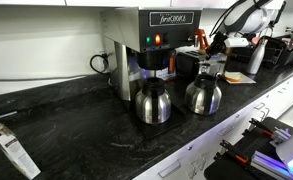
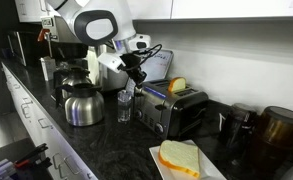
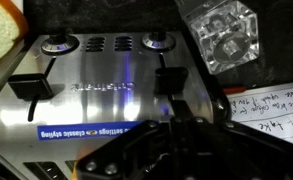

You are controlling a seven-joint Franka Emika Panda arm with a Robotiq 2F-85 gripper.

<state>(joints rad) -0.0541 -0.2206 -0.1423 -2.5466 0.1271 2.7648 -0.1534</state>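
Observation:
A silver toaster (image 3: 96, 95) fills the wrist view, with two knobs and two black levers on its face. My gripper (image 3: 178, 124) comes in from the bottom edge, its fingers shut together with nothing between them. Their tips sit right at the right-hand lever (image 3: 170, 82); whether they touch it I cannot tell. In an exterior view the gripper (image 2: 137, 72) hangs over the far end of the toaster (image 2: 172, 110), and a bread slice (image 2: 178, 86) stands in a slot. In an exterior view the gripper (image 1: 214, 46) is over the toaster, beside the coffee machine.
A clear plastic bottle (image 2: 125, 104) stands just beside the toaster. One steel carafe sits under the coffee machine (image 1: 154, 40) and another beside it. A plate (image 2: 162, 168) with bread lies at the counter's front. A handwritten paper (image 3: 268, 100) lies next to the toaster.

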